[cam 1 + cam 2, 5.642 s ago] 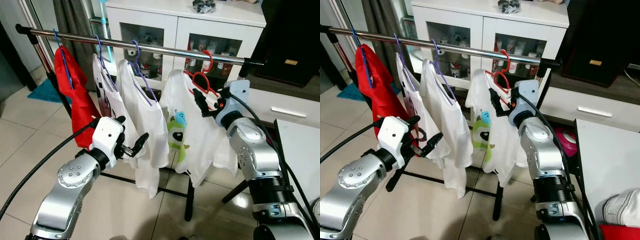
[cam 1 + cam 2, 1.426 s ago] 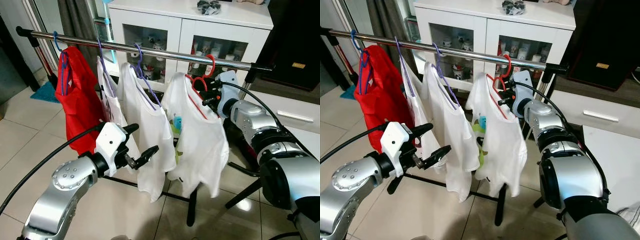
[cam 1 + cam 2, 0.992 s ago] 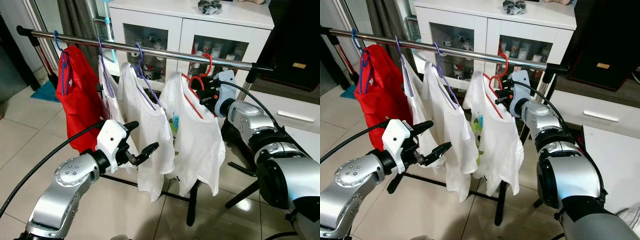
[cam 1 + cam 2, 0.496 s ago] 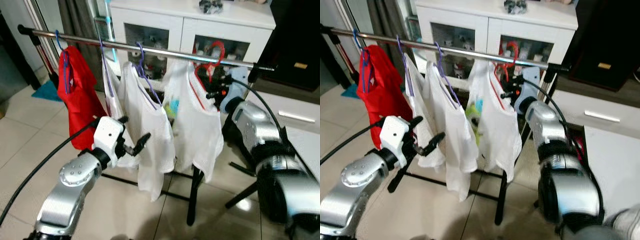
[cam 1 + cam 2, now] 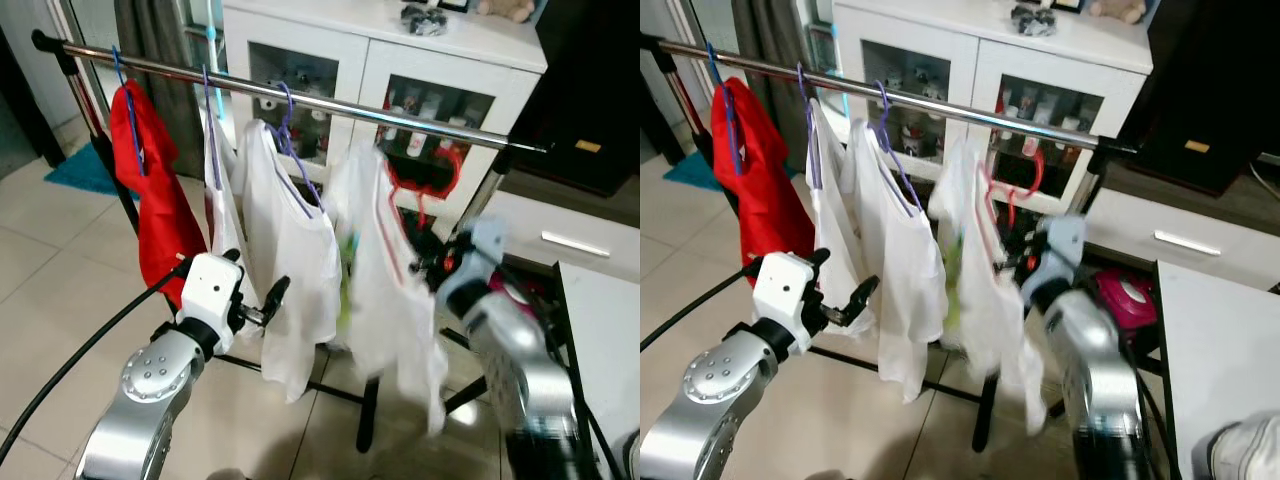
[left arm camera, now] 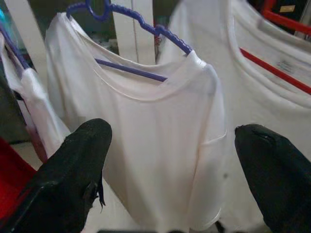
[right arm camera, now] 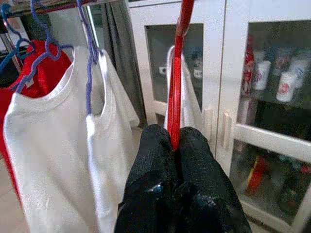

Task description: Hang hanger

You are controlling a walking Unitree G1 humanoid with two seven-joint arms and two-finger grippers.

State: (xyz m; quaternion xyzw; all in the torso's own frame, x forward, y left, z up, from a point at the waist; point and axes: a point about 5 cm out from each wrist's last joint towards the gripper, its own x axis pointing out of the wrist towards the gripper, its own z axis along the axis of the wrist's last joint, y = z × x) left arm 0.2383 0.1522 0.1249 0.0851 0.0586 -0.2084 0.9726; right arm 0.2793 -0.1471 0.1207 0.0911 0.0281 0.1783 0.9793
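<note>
A red hanger [image 7: 176, 73] carries a white shirt [image 5: 390, 290]. My right gripper [image 5: 438, 265] is shut on the hanger just below its hook, and its fingers [image 7: 155, 165] press together on the red wire. The hook [image 5: 428, 180] hangs a little below the metal rail [image 5: 300, 98], off it, and this side is blurred. On the rail hang a red shirt [image 5: 160, 220] on a blue hanger and two white shirts on purple hangers [image 5: 290, 130]. My left gripper [image 5: 255, 285] is open and holds nothing, facing a white shirt [image 6: 160, 126].
A white cabinet [image 5: 330, 60] with glass doors stands behind the rail, with a black unit [image 5: 590, 90] to its right. A white table [image 5: 600, 330] is at the right edge. A pink object [image 5: 1125, 300] and the rack's black legs [image 5: 365, 430] stand on the tiled floor.
The camera has shifted. My right gripper has come down and back from the rail with the red hanger and its shirt. The left gripper stays open by the white shirts.
</note>
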